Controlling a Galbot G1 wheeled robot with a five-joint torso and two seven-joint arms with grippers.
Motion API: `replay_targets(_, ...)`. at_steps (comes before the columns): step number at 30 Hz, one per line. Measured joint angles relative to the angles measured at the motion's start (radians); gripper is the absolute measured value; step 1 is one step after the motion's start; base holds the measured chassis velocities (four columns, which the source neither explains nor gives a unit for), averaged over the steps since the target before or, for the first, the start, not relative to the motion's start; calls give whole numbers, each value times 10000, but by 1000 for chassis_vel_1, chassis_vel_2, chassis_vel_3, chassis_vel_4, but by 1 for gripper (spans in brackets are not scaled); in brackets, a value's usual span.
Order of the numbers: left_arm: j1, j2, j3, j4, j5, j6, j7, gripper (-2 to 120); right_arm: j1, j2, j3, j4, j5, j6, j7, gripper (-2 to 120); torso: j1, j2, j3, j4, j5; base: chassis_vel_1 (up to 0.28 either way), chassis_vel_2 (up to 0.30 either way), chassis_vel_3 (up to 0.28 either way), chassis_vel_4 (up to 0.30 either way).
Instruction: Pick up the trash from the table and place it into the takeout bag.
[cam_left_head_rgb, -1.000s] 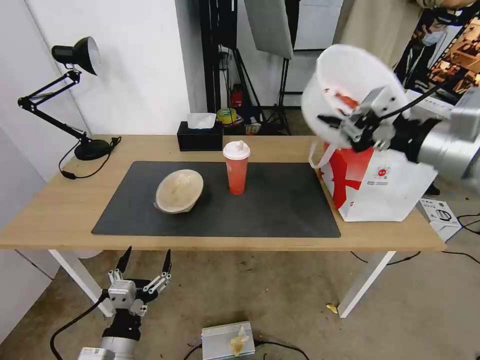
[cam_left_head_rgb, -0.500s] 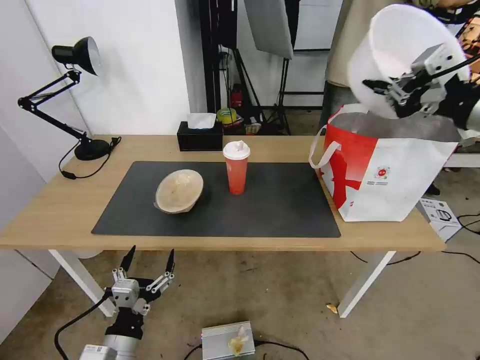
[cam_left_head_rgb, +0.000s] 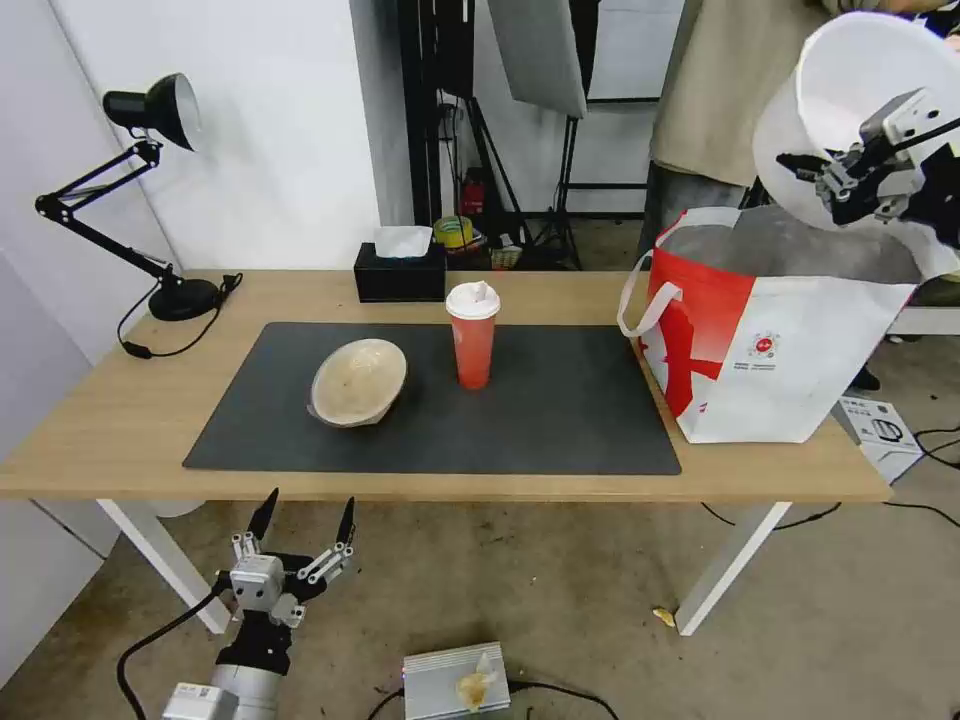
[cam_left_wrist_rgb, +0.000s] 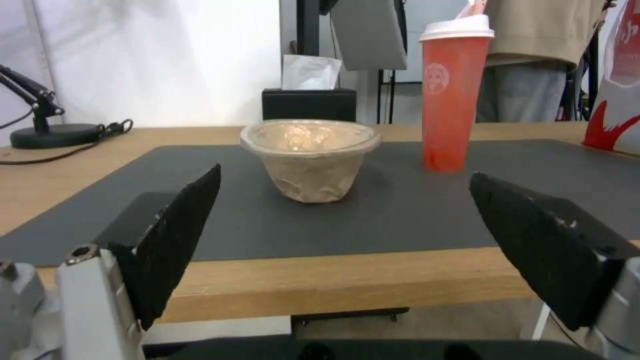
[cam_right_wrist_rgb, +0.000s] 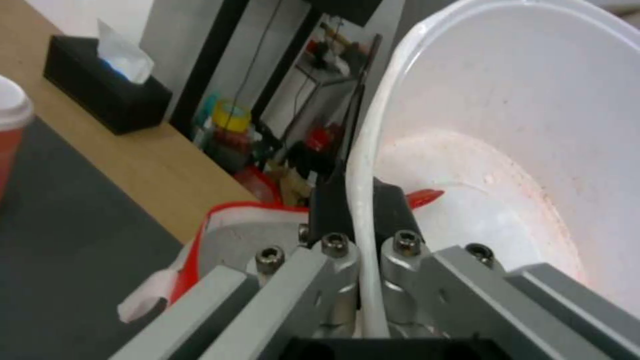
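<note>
Now upper right: right gripper (cam_left_head_rgb: 835, 180), pinching white bowl's (cam_left_head_rgb: 850, 90) rim, has carried it rightward over bag (cam_left_head_rgb: 790, 370); release pending. Left gripper (cam_left_head_rgb: 300, 540) spread, lower left.

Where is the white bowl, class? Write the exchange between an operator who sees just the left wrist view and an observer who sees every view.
Observer: The right pincer is shut on the white bowl, gripping its rim with one finger inside and one outside.
Operator: Is it in the takeout bag?
Observer: No. It hangs tilted above the open top of the takeout bag.
Operator: And my own arm?
Observer: The left pincer sits low, in front of the near edge of the table.
</note>
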Motion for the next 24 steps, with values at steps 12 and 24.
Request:
replay_targets(12, -8, 76, -23, 188, -55, -11, 7, 100, 149, 1315, -900, -1075, -1163, 156, 337, 0, 0, 1, 0, 1, 0, 0, 0, 0, 0)
replay_targets(24, -24, 9, 15, 388, 23, -11, 17, 100, 280, 2228, -1353, -2067, -1885, 441, 390, 0, 0, 0, -1, 1, -1, 0, 0, 0, 0)
